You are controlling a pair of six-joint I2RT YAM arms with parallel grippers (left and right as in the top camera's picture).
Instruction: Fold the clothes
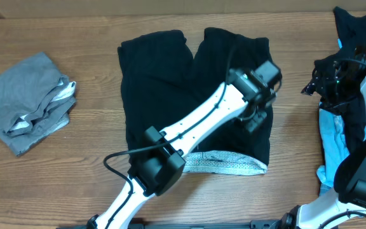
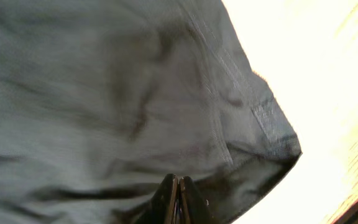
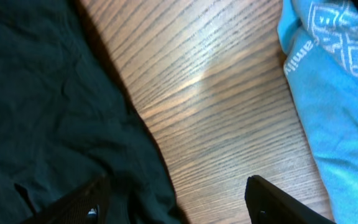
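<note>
Black shorts [image 1: 157,83] lie spread flat in the middle of the table, with the pale inner waistband [image 1: 224,164] showing at the near edge. My left gripper [image 1: 258,113] reaches over the right leg of the shorts near its outer edge. In the left wrist view its fingers [image 2: 178,193] are shut above the dark fabric of the shorts [image 2: 104,93]. My right gripper [image 1: 311,86] is at the right of the table. In the right wrist view it is open [image 3: 179,205] over bare wood, with dark cloth [image 3: 42,112] under its left finger.
A folded grey garment [image 1: 27,102] lies at the far left. A pile of clothes sits at the right edge: a black piece [image 1: 354,28] and a light blue piece [image 1: 332,137], which also shows in the right wrist view [image 3: 334,81]. The table is brown wood [image 1: 75,178].
</note>
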